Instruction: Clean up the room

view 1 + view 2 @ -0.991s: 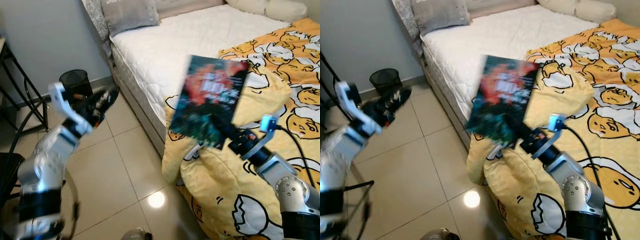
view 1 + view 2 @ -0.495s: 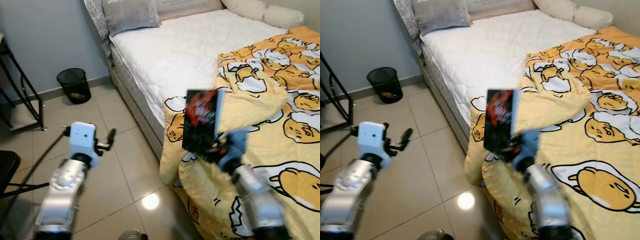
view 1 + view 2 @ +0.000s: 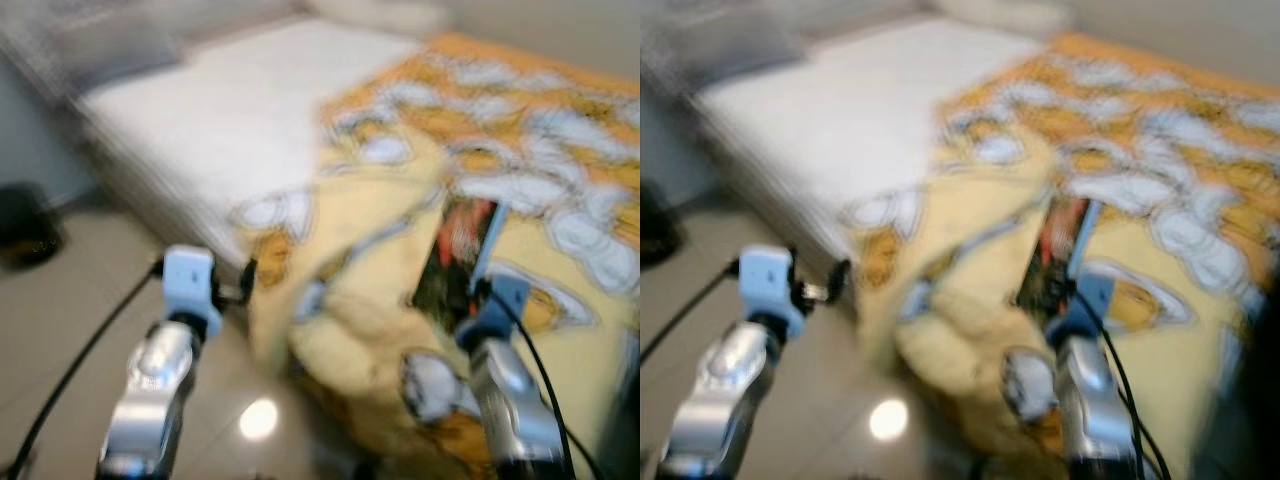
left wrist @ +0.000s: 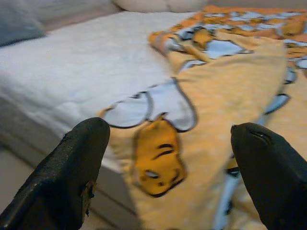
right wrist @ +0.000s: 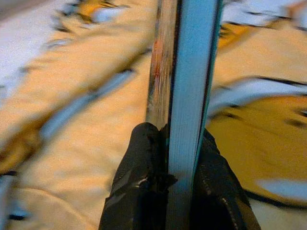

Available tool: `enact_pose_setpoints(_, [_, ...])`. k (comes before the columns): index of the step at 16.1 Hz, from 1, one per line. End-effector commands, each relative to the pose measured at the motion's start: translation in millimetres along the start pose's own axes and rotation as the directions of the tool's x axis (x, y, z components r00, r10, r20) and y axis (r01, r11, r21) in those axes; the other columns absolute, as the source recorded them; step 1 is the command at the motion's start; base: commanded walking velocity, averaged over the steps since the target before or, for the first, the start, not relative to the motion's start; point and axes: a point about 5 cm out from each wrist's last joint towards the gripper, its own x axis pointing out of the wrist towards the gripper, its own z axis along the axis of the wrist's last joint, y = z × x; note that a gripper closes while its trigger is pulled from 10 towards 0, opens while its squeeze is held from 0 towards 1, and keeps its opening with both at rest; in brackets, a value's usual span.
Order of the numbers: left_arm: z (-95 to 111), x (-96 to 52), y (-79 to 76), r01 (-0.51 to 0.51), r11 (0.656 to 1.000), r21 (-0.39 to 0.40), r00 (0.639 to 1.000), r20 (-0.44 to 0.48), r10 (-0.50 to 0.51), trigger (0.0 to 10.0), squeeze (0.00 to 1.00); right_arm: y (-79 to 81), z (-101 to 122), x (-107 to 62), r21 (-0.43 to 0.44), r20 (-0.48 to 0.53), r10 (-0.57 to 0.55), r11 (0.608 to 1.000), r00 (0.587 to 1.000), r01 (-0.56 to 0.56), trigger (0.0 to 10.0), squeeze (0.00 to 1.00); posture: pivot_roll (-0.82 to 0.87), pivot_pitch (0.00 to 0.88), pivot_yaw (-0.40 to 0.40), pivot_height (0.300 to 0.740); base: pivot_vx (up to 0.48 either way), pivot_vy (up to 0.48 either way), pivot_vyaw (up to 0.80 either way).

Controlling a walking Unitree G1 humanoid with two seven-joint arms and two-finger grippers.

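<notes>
My right gripper (image 5: 170,143) is shut on a thin book (image 3: 456,258) with a dark cover with red in it and pale blue page edges (image 5: 192,72). The book stands upright, edge on, over the yellow egg-print blanket (image 3: 380,300). My left gripper (image 4: 172,158) is open with nothing between its fingers (image 4: 72,177), and it is held out over the bed's edge where the blanket hangs down. The head views are heavily blurred.
A white mattress (image 3: 200,120) lies at the back left, with pale pillows (image 4: 158,5) at its head. Beige floor tiles (image 3: 70,330) run along the bed's left side, with a dark bin-like shape (image 3: 25,225) on them at the far left.
The whole picture has shifted and blurred, so the camera has turned to the right toward the blanket. The book has stayed in my right gripper, edge on.
</notes>
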Motion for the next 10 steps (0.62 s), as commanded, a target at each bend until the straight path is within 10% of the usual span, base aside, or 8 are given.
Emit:
enact_pose_setpoints(1, [1.1, -2.2, 6.5, -0.036, 0.999, 0.018, 0.999, -0.005, 0.036, 10.0, 0.0, 13.2, 8.8, 4.2, -0.008, 0.034, 0.055, 0.998, 0.998, -0.055, 10.0, 0.0, -0.01, 0.0, -0.009, 0.74, 0.0, 0.0, -0.8])
enact_pose_setpoints(10, [7.9, 5.2, 14.0, -0.039, 0.993, 0.108, 0.999, -0.015, 0.04, 10.0, 0.0, 25.4, 28.7, 8.9, -0.083, 0.168, 0.012, 0.997, 0.986, 0.002, 10.0, 0.0, -0.03, 0.0, 0.026, 0.74, 0.0, 0.1, -0.8])
